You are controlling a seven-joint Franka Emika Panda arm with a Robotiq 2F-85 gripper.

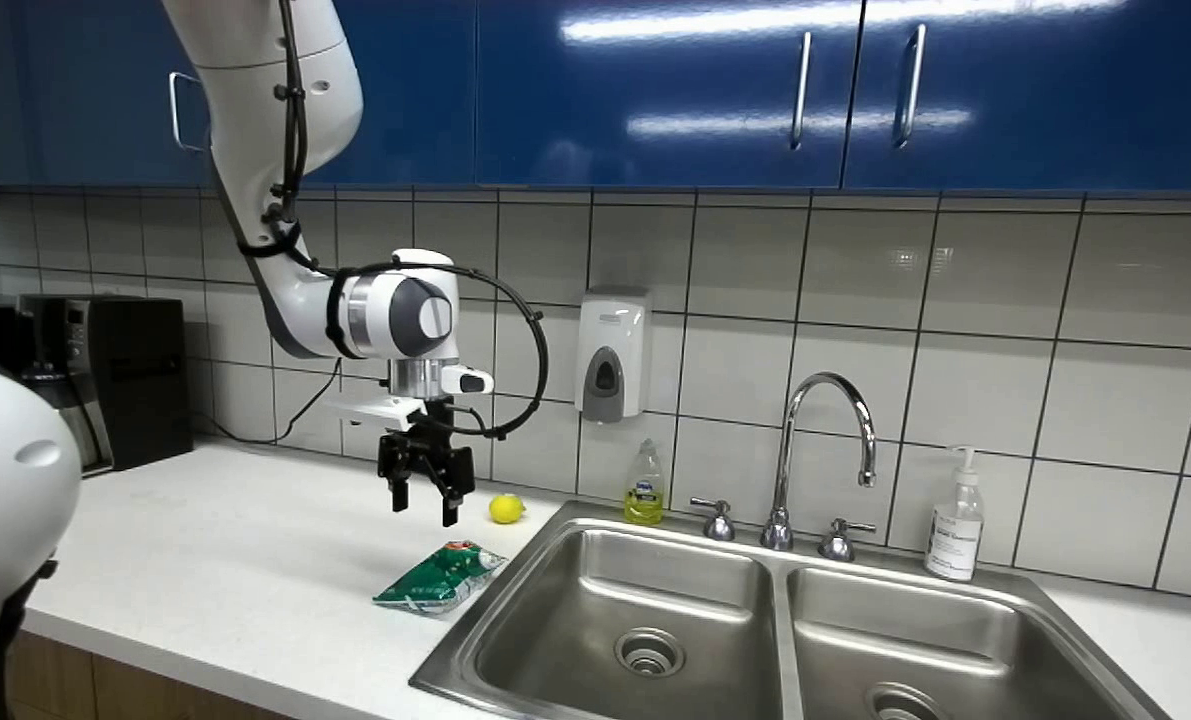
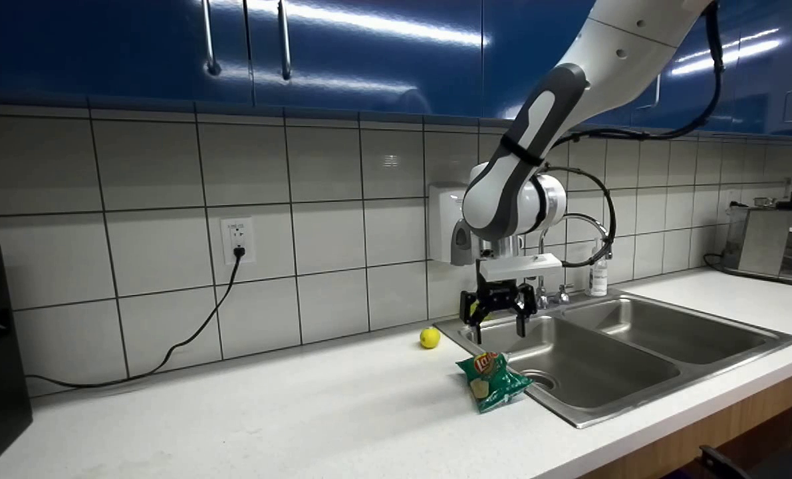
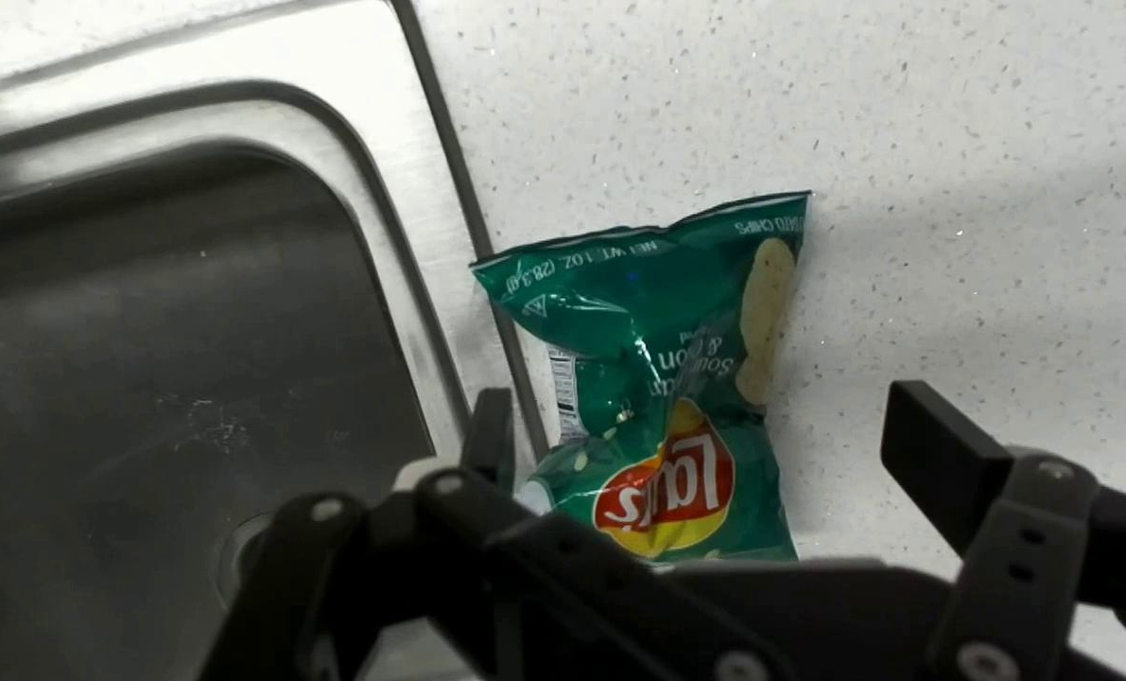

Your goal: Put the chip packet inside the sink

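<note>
The chip packet is a green foil bag lying flat on the counter beside the sink; it also shows in an exterior view and the wrist view. In the wrist view one corner reaches the sink's rim edge. The sink's left-hand basin is steel; it also shows in an exterior view and the wrist view. My gripper is open and empty above the packet, pointing down. In the wrist view its fingers stand apart on either side of the packet, whose lower end is partly hidden.
A yellow lemon-like object sits on the counter behind the packet. A dish soap bottle, faucet and pump bottle stand along the sink's back. A soap dispenser hangs on the tiled wall. The right-hand basin adjoins.
</note>
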